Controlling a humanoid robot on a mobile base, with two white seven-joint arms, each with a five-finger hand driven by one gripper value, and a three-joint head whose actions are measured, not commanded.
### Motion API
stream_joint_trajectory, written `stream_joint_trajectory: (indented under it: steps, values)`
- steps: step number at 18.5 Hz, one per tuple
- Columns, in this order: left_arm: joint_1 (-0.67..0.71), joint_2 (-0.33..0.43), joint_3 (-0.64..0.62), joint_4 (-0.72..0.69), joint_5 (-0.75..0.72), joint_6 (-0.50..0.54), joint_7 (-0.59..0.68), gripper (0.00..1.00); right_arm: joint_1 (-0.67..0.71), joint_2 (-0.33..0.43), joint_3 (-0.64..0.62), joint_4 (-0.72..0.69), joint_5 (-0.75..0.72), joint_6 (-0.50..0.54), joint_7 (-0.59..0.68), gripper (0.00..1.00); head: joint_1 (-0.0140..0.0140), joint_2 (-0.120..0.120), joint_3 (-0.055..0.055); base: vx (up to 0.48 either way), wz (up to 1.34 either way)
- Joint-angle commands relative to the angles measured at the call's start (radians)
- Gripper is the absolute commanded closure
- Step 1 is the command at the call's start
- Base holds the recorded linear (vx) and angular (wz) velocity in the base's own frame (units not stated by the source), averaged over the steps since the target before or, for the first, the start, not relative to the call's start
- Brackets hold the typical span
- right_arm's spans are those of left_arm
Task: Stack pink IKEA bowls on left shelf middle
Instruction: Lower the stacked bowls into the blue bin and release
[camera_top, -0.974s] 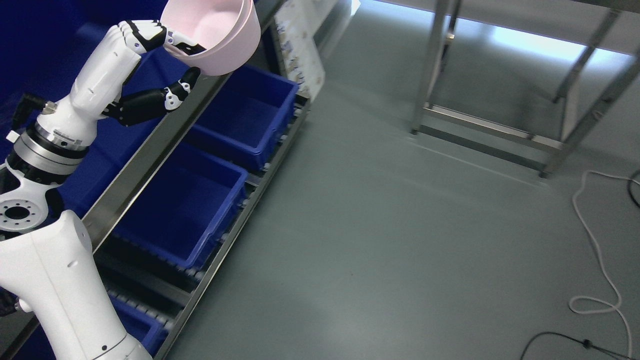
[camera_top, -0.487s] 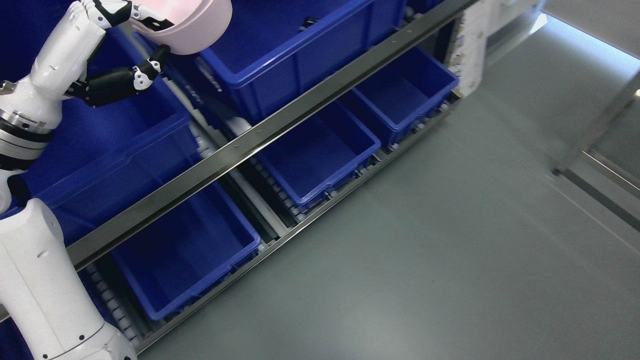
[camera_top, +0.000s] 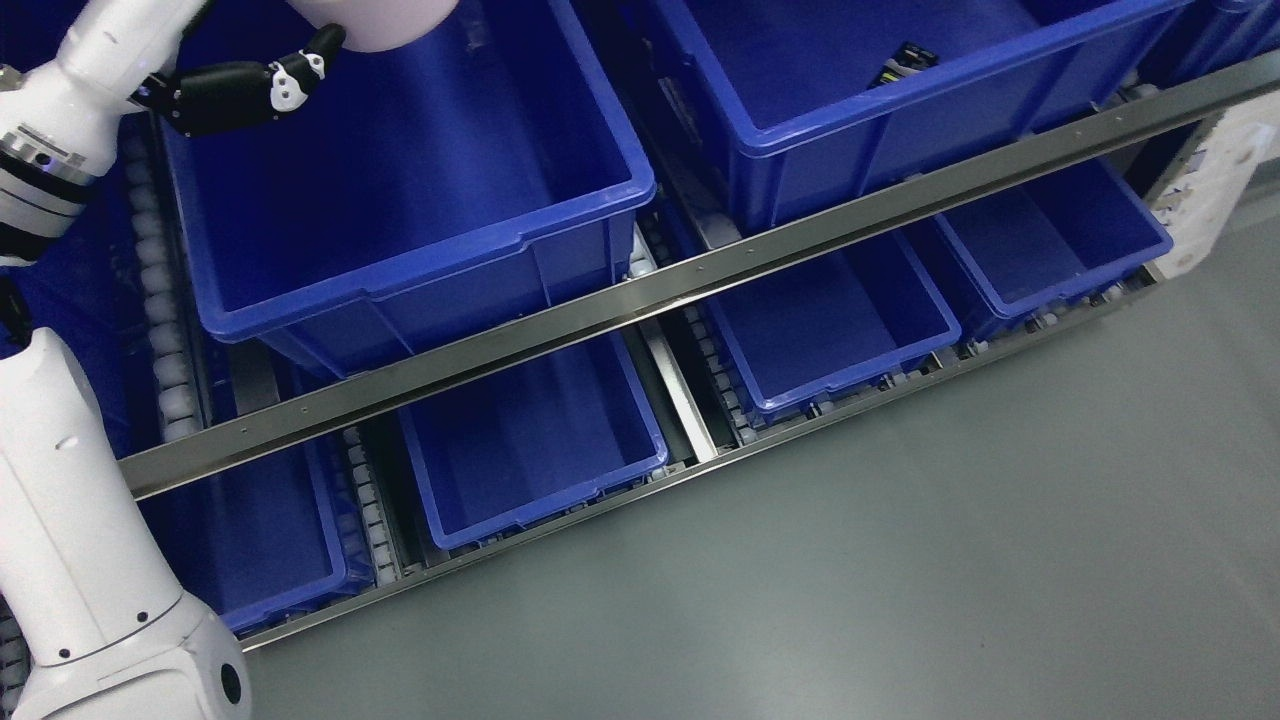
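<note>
floor (camera_top: 900, 560): smooth grey-green, softly reflecting light
shelf rail (camera_top: 640, 300): steel, running diagonally
blue bins (camera_top: 420, 200): two tiers, on roller tracks (camera_top: 165, 330)

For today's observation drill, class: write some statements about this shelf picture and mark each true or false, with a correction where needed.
1. The left hand holds a pink bowl at the picture's top edge. True.
2. The bowl already rests on the floor of the big blue bin. False: it is held above the bin, in the hand.
3. A small dark item lies in the upper right bin. True.
4. The lower bins are red. False: the lower bins are blue.
5. A metal rail runs across between the upper and lower bins. True.
</note>
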Motion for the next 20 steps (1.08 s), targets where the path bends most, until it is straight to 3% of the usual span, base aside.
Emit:
stream_joint_trajectory:
  steps: [1, 5, 8, 12, 15, 20]
  values:
    - [-0.048, 0.03, -0.171, 0.236, -0.107, 0.003, -0.003, 0.98, 0.0, -0.017, -0.005, -0.017, -0.002, 0.001, -0.001, 0.0, 0.0, 0.0, 0.0, 0.055, 0.34]
    - [-0.073, -0.003, -0.278, 0.347, -0.134, 0.003, 0.006, 0.97, 0.0, -0.017, -0.005, -0.017, -0.002, 0.001, -0.001, 0.0, 0.0, 0.0, 0.0, 0.065, 0.28]
    - [-0.074, -0.059, -0.285, 0.393, -0.149, 0.003, 0.008, 0.97, 0.0, -0.017, -0.005, -0.017, -0.002, 0.001, -0.001, 0.0, 0.0, 0.0, 0.0, 0.057, 0.14]
    - [-0.073, -0.071, -0.271, 0.44, -0.154, 0.003, 0.013, 0.93, 0.0, -0.017, -0.005, -0.017, -0.002, 0.001, -0.001, 0.0, 0.0, 0.0, 0.0, 0.031, 0.05]
    - [-0.071, -0.069, -0.239, 0.451, -0.154, 0.004, 0.04, 0.82, 0.0, -0.017, -0.005, -0.017, -0.002, 0.001, -0.001, 0.0, 0.0, 0.0, 0.0, 0.005, 0.0]
    - [-0.073, -0.086, -0.194, 0.451, -0.143, 0.004, 0.043, 0.54, 0.0, -0.017, -0.005, -0.017, -0.002, 0.001, -0.001, 0.0, 0.0, 0.0, 0.0, 0.0, 0.0]
